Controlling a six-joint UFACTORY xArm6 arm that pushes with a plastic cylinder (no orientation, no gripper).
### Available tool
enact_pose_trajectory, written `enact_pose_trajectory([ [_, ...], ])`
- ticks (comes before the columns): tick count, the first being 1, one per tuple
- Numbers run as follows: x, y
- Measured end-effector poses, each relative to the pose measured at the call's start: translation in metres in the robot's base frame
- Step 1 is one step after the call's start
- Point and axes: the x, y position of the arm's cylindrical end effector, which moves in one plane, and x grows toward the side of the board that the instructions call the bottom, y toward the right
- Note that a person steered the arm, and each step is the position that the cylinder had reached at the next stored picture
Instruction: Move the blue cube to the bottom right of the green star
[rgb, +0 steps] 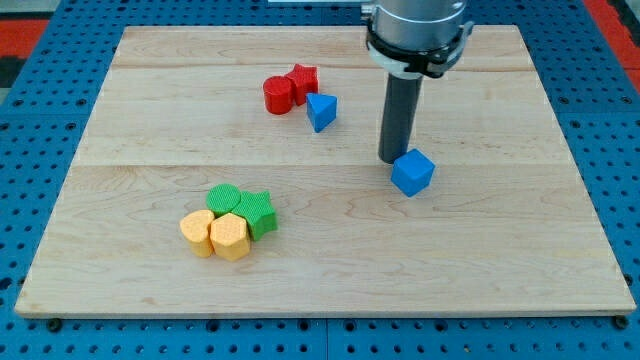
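1. My tip (393, 160) stands just off the far-left corner of the blue cube (412, 173), touching it or nearly so. I have no fingers to open or close, only this rod, so nothing is gripped.
2. The blue cube sits right of centre on the board (520, 250), well apart from the green star (259, 212), which lies to the near left.
3. First risk: from this side a push would send the cube nearer and further right, away from the star. I judge I need to get round to its right side first.
4. Second risk: the cube stands cornerwise to me (an awkward face), so an off-centre push may spin it or let it slip off my tip.
5. Third risk: overshooting into the cluster, since the star touches a green round block (225, 197) and one yellow block (214, 235).
6. The red blocks (289, 89) and the blue wedge-like block (321, 111) lie far and left, out of the path.
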Motion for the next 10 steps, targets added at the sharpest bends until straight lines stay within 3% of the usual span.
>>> enact_pose_trajectory([
  [1,-0.017,0.033],
  [3,0.019,0.054],
  [4,0.028,0.036],
  [5,0.012,0.032],
  [6,0.011,-0.01],
  [10,0.084,-0.035],
])
